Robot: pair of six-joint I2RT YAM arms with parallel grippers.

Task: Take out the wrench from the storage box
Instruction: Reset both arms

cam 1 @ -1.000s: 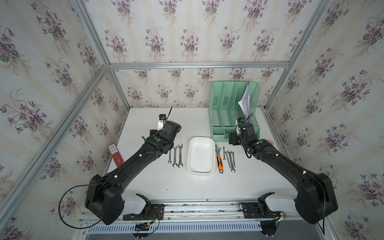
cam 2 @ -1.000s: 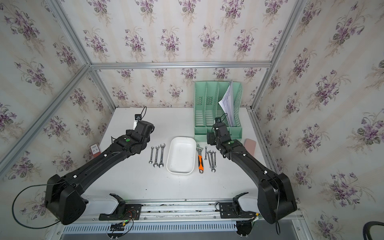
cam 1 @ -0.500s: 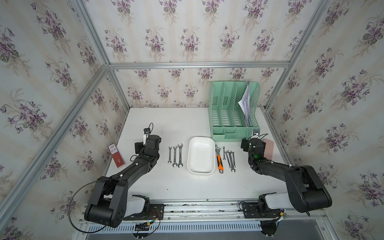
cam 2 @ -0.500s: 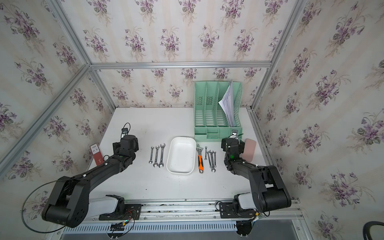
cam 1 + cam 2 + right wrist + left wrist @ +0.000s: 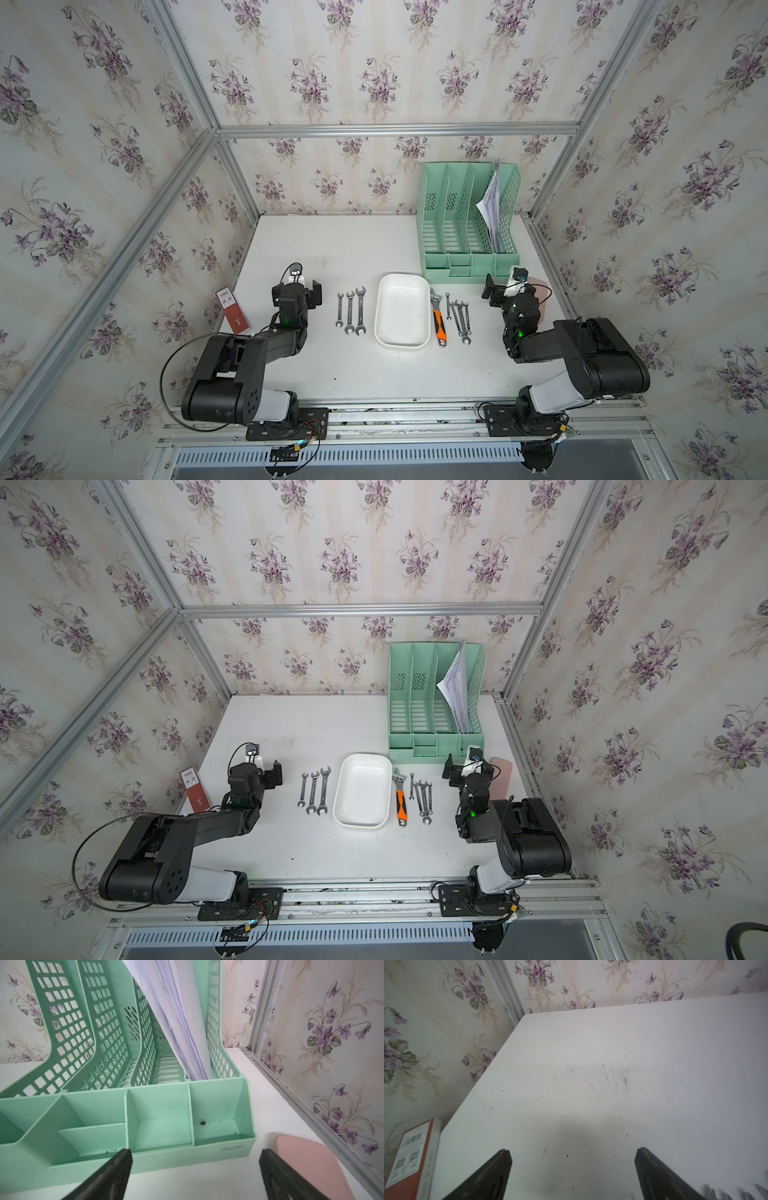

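At the near edge, a metal rail [image 5: 395, 415] carries the bases of both arms. The left arm [image 5: 249, 357] and the right arm [image 5: 582, 357] are folded low over the white surface [image 5: 374, 374], one at each side. The left tool [image 5: 573, 1150] has its two fingers wide apart, with only bare surface between them, and it holds nothing. The right tool [image 5: 195, 1150] is also spread wide and holds nothing. It faces the front of the mint-green file rack [image 5: 145, 1115].

Between the two tools, in the middle of the surface, lies the storage box [image 5: 402, 311], seen in both top views [image 5: 361, 791]. Its long side runs from near to far, and its inner floor shows plain white. All the wrenches lie on the surface, outside its walls. On its left, three wrenches [image 5: 350, 309] lie parallel, apart from the box. On its right, an adjustable wrench [image 5: 437, 318] with an orange handle lies just beside the wall. After it comes a bunch of small wrenches [image 5: 459, 316], some crossing each other.

A red booklet [image 5: 233, 311] lies at the left edge of the surface. A flat pink case [image 5: 500, 779] lies at the right edge, partly hidden by the right arm. Farther back stands the file rack, with papers [image 5: 490, 208] leaning in its rightmost slot. Behind it is the flowered wall [image 5: 374, 83].
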